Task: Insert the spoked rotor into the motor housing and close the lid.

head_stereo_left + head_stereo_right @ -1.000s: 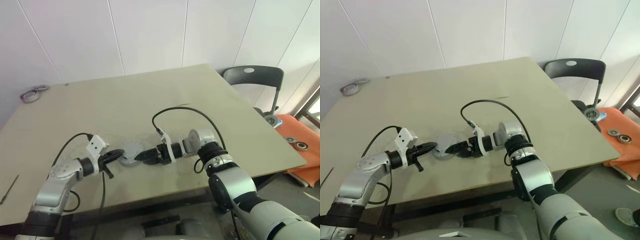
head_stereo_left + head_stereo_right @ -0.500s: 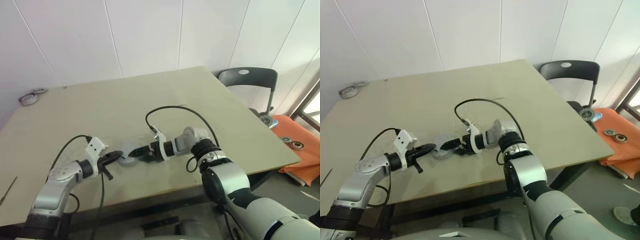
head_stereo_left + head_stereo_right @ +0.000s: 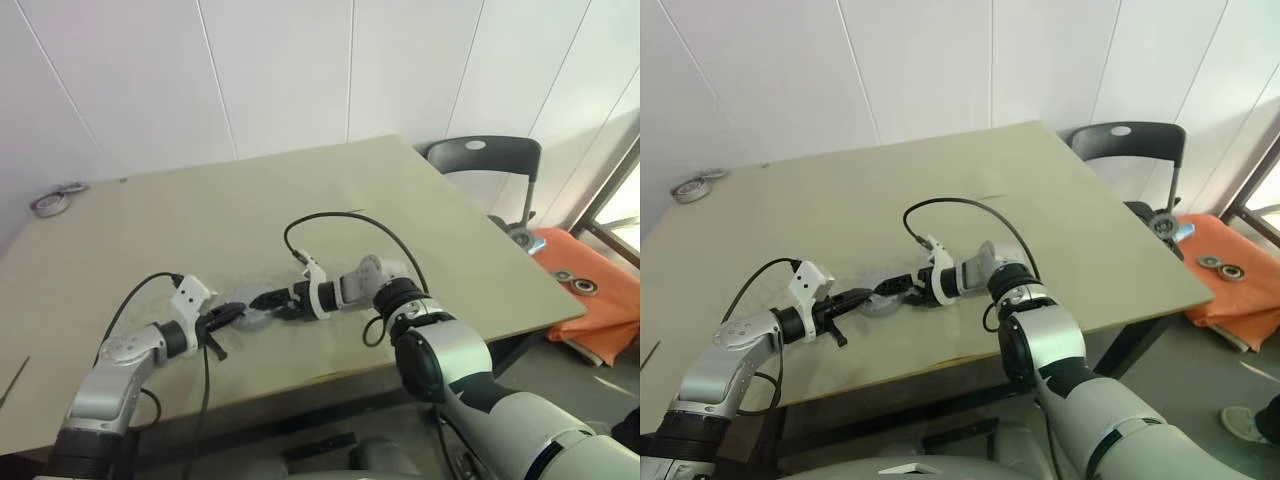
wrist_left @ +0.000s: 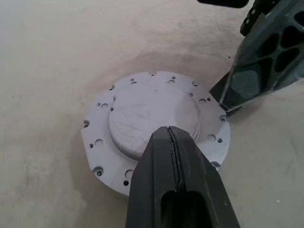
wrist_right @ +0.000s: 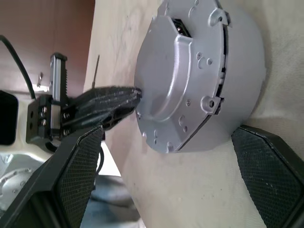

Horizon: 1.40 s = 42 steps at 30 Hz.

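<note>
The motor housing (image 5: 244, 66) stands on the table (image 3: 300, 200) with a round grey lid (image 4: 152, 118) sitting on top, so its windings are covered. The spoked rotor is hidden. My left gripper (image 3: 237, 312) is shut, and its joined tips (image 4: 171, 137) rest on the lid's raised centre. Opposite it, my right gripper (image 3: 264, 300) is open, with one finger (image 5: 71, 185) over the lid and the other at the housing's right side. One of its pads (image 4: 247, 80) is at the lid's rim.
A tape roll (image 3: 45, 203) lies at the table's far left corner and a thin rod (image 3: 12, 382) near the front left edge. A black chair (image 3: 480, 165) stands to the right, beyond it an orange cloth (image 3: 590, 290) with bearings.
My right gripper has come in leftwards so that its open fingers now reach the housing. The left gripper has stayed on the lid. The head camera has shifted.
</note>
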Each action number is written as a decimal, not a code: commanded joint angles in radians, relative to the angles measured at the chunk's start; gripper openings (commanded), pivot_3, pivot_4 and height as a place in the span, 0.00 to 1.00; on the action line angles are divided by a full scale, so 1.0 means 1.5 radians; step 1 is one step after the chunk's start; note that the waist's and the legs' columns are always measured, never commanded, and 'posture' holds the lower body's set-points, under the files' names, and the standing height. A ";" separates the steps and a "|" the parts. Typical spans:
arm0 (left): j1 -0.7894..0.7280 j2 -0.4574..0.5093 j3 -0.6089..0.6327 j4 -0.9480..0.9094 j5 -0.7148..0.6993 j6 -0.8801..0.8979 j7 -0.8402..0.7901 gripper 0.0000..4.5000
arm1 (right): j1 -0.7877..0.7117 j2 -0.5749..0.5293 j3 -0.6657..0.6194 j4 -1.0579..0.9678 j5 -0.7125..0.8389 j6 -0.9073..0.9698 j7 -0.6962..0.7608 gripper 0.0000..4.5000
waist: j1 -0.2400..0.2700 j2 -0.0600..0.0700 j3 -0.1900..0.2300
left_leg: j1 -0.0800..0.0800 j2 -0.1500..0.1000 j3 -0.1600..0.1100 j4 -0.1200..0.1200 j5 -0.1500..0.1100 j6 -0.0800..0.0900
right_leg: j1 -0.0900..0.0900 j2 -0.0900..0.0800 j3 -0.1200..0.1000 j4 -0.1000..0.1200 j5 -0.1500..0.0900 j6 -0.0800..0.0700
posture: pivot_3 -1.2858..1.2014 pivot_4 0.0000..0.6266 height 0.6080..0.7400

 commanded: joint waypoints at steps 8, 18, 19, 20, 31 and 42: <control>0.009 -0.003 -0.032 0.037 0.026 0.019 -0.010 0.00 | -0.018 0.005 -0.014 0.017 -0.007 -0.050 0.005 0.99 | 0.000 0.002 0.002 | -0.002 0.000 0.000 0.001 -0.001 -0.002 | -0.006 -0.001 -0.004 -0.004 0.000 0.000 | 0.52 0.00 1.00; -0.003 -0.005 -0.033 0.045 0.032 0.017 -0.013 0.00 | -0.014 0.004 0.021 0.017 -0.033 -0.031 0.046 0.99 | -0.001 0.003 0.002 | -0.002 0.001 -0.001 0.008 0.000 0.000 | -0.001 -0.001 -0.003 -0.001 0.000 0.000 | 0.52 0.00 1.00; -0.002 -0.004 -0.033 0.044 0.032 0.016 -0.013 0.00 | -0.013 0.004 0.023 0.016 -0.034 -0.032 0.045 0.99 | -0.001 0.002 0.002 | -0.002 0.001 -0.001 0.008 0.000 0.000 | -0.001 -0.001 -0.003 -0.001 0.000 0.000 | 0.52 0.00 1.00; 0.000 -0.004 -0.033 0.044 0.032 0.016 -0.013 0.00 | -0.013 0.004 0.023 0.017 -0.035 -0.035 0.043 0.99 | -0.001 0.002 0.001 | -0.002 0.001 0.000 0.007 0.000 0.000 | -0.002 -0.001 -0.002 -0.001 0.000 0.000 | 0.52 0.00 1.00; 0.006 -0.005 -0.030 0.039 0.031 0.016 -0.008 0.00 | -0.007 0.007 0.024 0.027 -0.055 -0.059 0.019 0.47 | 0.001 0.001 0.001 | -0.003 0.000 -0.001 0.005 0.000 0.000 | -0.006 -0.001 0.000 0.001 0.001 0.000 | 0.52 0.00 1.00; 0.001 -0.006 -0.031 0.047 0.032 0.010 -0.010 0.00 | -0.007 0.002 0.014 0.029 -0.052 -0.066 0.011 0.47 | 0.001 0.001 0.001 | -0.002 -0.001 -0.001 -0.001 0.000 0.000 | -0.006 0.000 0.000 0.000 0.001 0.000 | 0.52 0.00 1.00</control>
